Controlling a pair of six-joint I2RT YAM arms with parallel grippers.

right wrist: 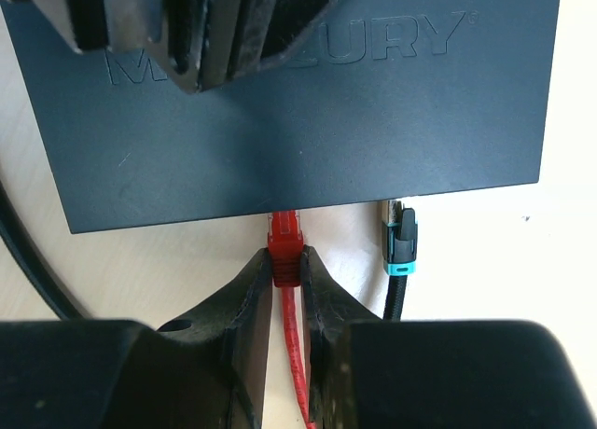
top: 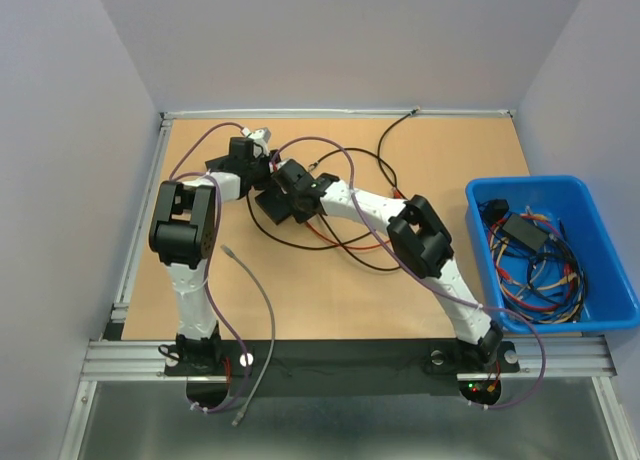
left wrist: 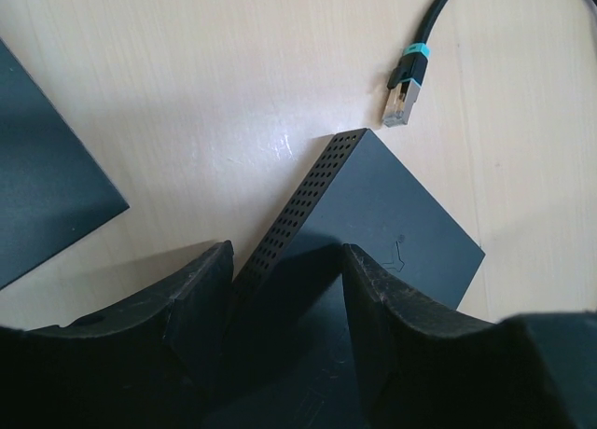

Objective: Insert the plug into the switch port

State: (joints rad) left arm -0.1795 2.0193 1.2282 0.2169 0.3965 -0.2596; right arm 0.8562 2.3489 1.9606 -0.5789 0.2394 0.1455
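Plainly, the red plug (right wrist: 285, 238) is the fiddly part: a small, light, hard plastic connector on a thin, springy red cable (right wrist: 297, 354) that can transmit no push of its own. The right gripper (right wrist: 285, 269) has its jaws clenched on the plug's rear boot, close behind the nose. That looks like the correct hold, since a grip further down the cable would likely let it buckle. The nose sits at the port edge of the switch (right wrist: 308, 121), at the mouth of a port or just inside; how deep it is seated cannot be told. The switch is a flat, dark, rigid box, probably light enough to skate over the smooth worktop (right wrist: 485, 252) under a push. The left gripper (left wrist: 284, 270) answers that: its jaws, half-spread, grasp the box near a corner and brace it. A black plug (right wrist: 401, 242) with a teal band lies just beside the red plug, nose toward the same edge, unheld.
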